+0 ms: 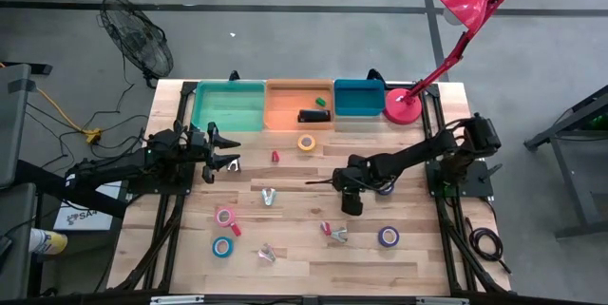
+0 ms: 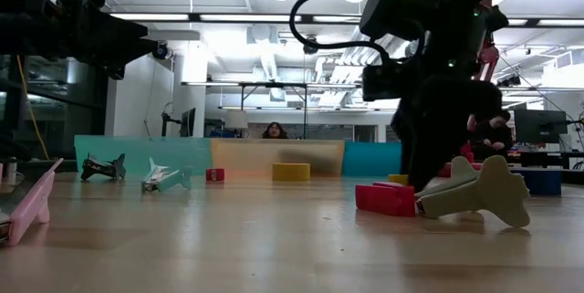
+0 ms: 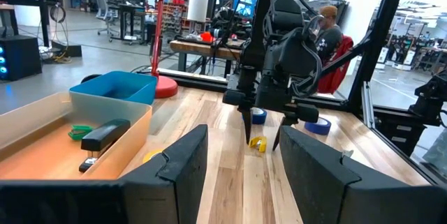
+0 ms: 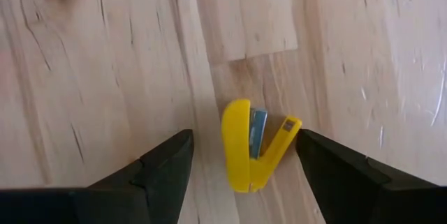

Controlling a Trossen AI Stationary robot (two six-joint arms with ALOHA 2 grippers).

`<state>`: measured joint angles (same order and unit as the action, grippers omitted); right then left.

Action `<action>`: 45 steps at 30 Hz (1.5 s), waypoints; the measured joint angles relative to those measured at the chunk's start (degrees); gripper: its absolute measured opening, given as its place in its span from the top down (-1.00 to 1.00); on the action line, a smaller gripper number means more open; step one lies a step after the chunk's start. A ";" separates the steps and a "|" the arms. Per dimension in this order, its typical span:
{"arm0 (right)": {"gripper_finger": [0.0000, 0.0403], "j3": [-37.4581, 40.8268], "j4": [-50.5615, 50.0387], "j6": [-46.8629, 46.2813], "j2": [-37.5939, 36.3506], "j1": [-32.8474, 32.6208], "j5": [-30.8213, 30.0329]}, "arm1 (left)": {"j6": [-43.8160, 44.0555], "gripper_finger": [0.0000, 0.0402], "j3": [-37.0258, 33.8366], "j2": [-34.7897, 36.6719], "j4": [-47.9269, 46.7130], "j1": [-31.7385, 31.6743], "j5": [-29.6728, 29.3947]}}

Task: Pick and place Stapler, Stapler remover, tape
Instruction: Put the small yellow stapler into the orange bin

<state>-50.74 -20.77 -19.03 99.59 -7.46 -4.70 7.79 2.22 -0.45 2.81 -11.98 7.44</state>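
Two right fingers (image 4: 167,172) spread empty around yellow stapler (image 4: 251,145) remover, hidden overhead, left fingers (image 3: 185,165) parted.

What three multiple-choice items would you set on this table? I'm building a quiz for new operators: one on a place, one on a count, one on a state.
1. Where does the black stapler lie?
A) on the floor
B) in the orange bin
C) on the bare table
2. How many bins line the far edge?
A) one
B) two
C) three
3. How do the jaws of the right gripper stand?
A) open, astride a small yellow stapler remover
B) shut on a tape roll
C) out of view

Answers:
1. B, the high view shows it inside.
2. C, the green bin, orange bin and blue bin stand side by side.
3. A, the right wrist view shows a gap on the left side.
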 joint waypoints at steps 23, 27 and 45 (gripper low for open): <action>0.72 -0.45 -0.41 2.77 0.08 0.05 0.90 | 0.00 0.12 0.02 0.00 0.02 0.00 0.00; 0.77 -3.11 -1.10 7.04 0.48 1.33 2.29 | -0.01 0.12 0.01 0.00 0.00 0.00 -0.01; 0.75 -21.60 2.46 29.77 0.20 26.97 2.94 | -0.01 0.12 0.00 0.00 0.00 0.00 0.00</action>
<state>-72.34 -18.31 10.74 99.79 19.51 -1.76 7.78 2.22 -0.45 2.81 -11.99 7.44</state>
